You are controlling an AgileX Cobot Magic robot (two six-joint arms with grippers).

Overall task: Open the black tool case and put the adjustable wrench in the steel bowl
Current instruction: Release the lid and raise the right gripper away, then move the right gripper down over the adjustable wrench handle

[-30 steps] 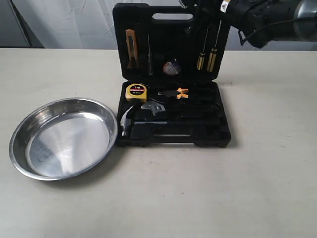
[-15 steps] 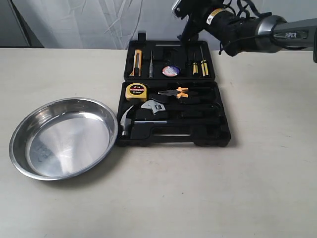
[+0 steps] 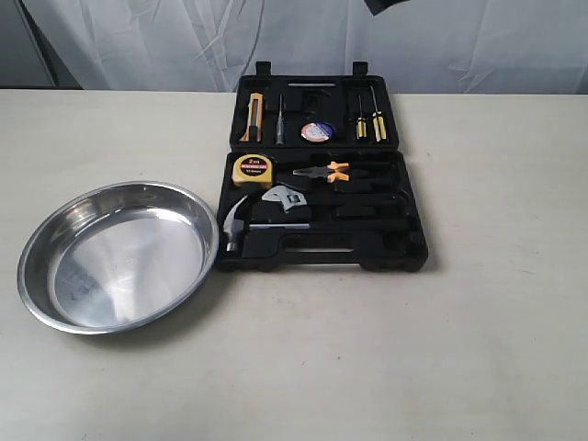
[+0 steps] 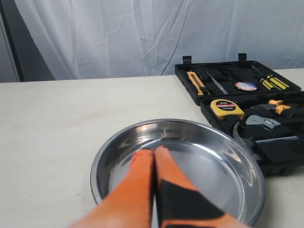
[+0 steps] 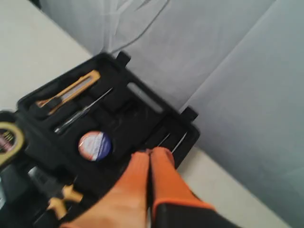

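The black tool case (image 3: 409, 246) lies fully open on the table, its lid (image 3: 317, 110) flat at the back. The adjustable wrench (image 3: 285, 200) rests in its recess in the base, silver head towards the steel bowl (image 3: 41, 241); it also shows in the left wrist view as the wrench (image 4: 260, 121). The bowl holds nothing. My left gripper (image 4: 154, 151) is shut and empty, pointing towards the bowl (image 4: 114, 147) from its near side. My right gripper (image 5: 151, 152) is shut and empty above the lid (image 5: 133, 107), near the screwdrivers. Neither gripper shows in the exterior view.
The base also holds a yellow tape measure (image 3: 252, 169), orange-handled pliers (image 3: 335, 172) and a claw hammer (image 3: 231, 230) whose head sits beside the bowl's rim. The lid carries a utility knife (image 3: 252, 115), tape roll (image 3: 315, 131) and screwdrivers (image 3: 369, 124). A curtain hangs behind.
The lid went from upright to lying flat at the back. My right arm rose from the lid and left the exterior view almost entirely.
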